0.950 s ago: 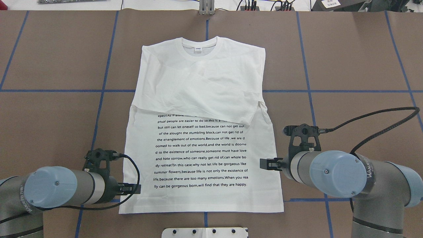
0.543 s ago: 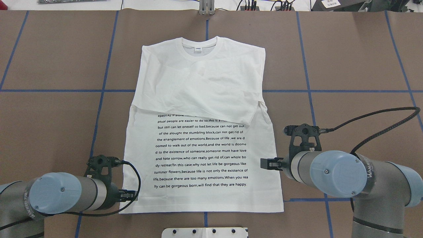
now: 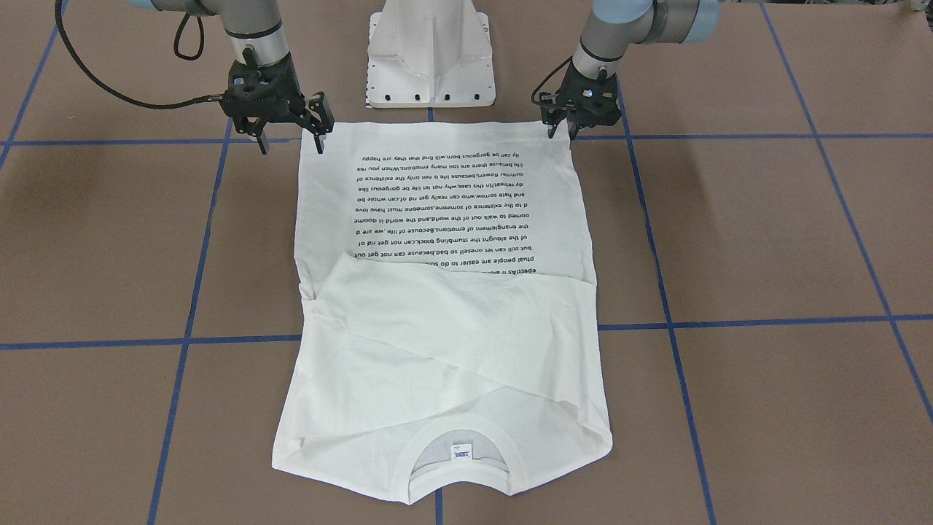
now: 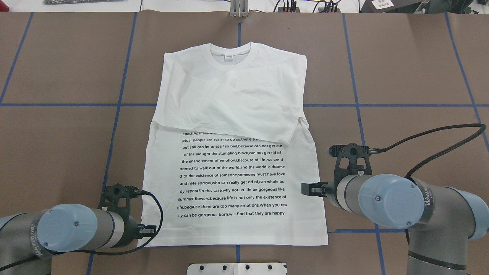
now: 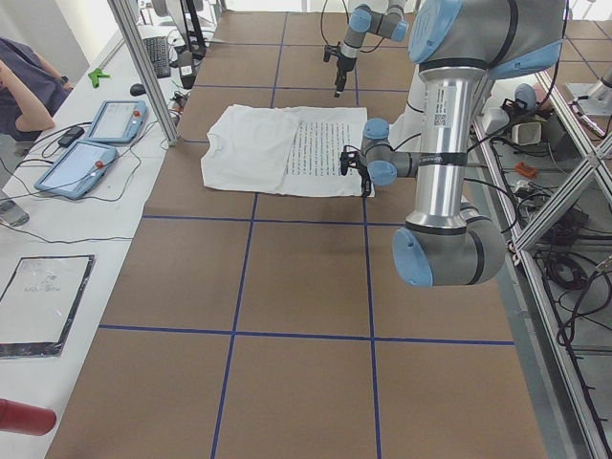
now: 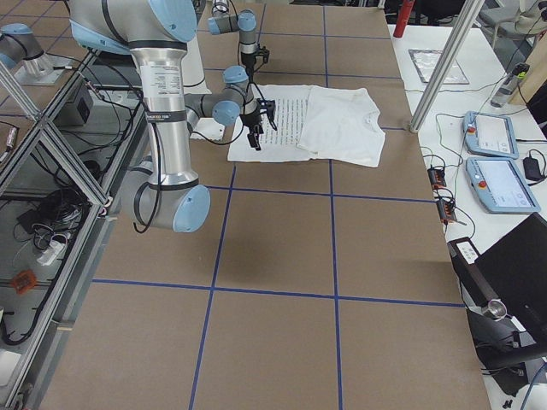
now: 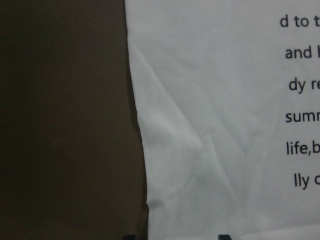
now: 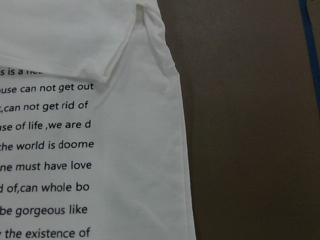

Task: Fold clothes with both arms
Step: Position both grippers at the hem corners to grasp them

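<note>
Pedestal [image 4: 237, 268]: white base at the near edge of the counter [image 4: 57, 152], just beside the hem.
Left gripper [image 4: 151, 230]: at the near left hem corner of the shirt [image 4: 229, 179]. In the overhead view the wrist and a black cable loop [image 4: 161, 217] cover that corner. The wrist and front views show two fingertips apart, with the shirt's side edge running between them. Released, nothing held.
Right gripper [image 3: 289, 140]: by the shirt's right side edge, between sleeve fold and hem. Overhead it reads as one dark block. The front view shows the fingers spread wide, one overlapping cloth, one over bare counter. Released, nothing held. Its wrist view shows no fingers, only edge and print.
Shirt: flat, mid-counter, print up, hem towards the robot.
Sleeves [image 4: 237, 110]: folded across the chest, overlapping, hiding the top lines of text.
Collar [image 4: 230, 51]: far end, small label [image 3: 460, 452] inside.
Tape [image 4: 114, 105]: blue grid lines, passing under the shirt.
Beyond the counter: two tablets [image 5: 81, 167], a metal post [image 5: 143, 67] and, seen only from the left end, a person's arm.
</note>
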`<state>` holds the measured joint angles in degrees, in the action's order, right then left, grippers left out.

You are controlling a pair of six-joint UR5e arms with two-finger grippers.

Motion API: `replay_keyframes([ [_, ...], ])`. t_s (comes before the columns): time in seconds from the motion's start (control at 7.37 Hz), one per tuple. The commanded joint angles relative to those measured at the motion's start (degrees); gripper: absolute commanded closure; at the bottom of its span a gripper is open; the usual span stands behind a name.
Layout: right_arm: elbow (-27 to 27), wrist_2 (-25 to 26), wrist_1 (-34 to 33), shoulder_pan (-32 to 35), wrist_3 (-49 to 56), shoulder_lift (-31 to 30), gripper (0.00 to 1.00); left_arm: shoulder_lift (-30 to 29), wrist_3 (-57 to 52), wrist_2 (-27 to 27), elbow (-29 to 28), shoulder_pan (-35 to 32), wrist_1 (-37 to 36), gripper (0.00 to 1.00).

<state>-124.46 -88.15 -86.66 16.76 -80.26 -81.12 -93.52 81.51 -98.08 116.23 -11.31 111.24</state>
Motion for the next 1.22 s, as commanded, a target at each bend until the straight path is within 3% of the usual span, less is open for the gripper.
replay_keyframes([
  [0.0, 0.1, 0.0, 0.0, -0.1, 0.0, 0.0, 0.00, 0.0, 1.0, 0.0, 0.1, 0.1, -0.8, 1.00],
  [0.27, 0.1, 0.1, 0.0, -0.5, -0.3, -0.1, 0.00, -0.1, 0.9, 0.0, 4.2, 0.1, -5.6, 1.00],
  [0.41, 0.0, 2.1, 0.3, -2.2, -2.9, -0.4, 0.00, -0.1, 0.9, -0.2, 7.0, 0.1, -8.4, 1.00],
  [0.68, 0.0, 7.4, 0.3, -7.3, -6.8, -1.3, 0.01, -0.3, 0.8, -0.4, 6.9, 0.1, -8.7, 1.00],
  [1.09, 2.2, 12.2, 0.4, -12.4, -10.8, -2.3, 0.16, -0.6, 0.8, -0.4, 7.0, 0.1, -8.6, 1.00],
])
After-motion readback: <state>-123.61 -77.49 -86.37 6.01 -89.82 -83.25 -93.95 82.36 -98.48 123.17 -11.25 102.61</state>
